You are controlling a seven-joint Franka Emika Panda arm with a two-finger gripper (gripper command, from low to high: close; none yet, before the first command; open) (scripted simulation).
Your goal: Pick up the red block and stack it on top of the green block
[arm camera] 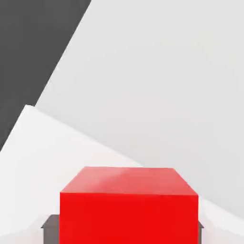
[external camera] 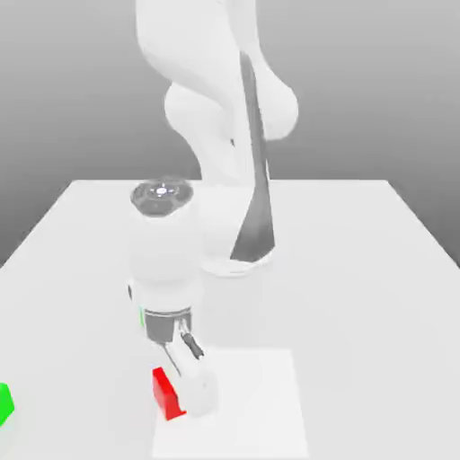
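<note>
- At the near edge of the worktop [external camera: 359, 269], the hand [external camera: 184, 395] is down at the red block [external camera: 165, 393], its white body tilted and covering the cube's side towards the exterior view's right.
- In the hand view the red block [arm camera: 128, 209] sits right under the camera, with a dark finger pad [arm camera: 49, 224] peeping out at each side of it; the fingers look pressed onto its two opposite faces, pinching it.
- The opening is therefore about one block-width, no wider.
- The cube looks rigid and light, with flat matte faces, so I judge it should take a firm squeeze without giving; plain parallel sides offer the best hold, taken square and near the middle so it does not twist.
- Sharp edges and a flat base suggest it will sit steady once set down level.
- The block rests at the edge of a paler square patch [external camera: 260, 404] on the worktop.
- The green block [external camera: 5, 403] lies well apart, at the exterior view's far left edge.
</note>
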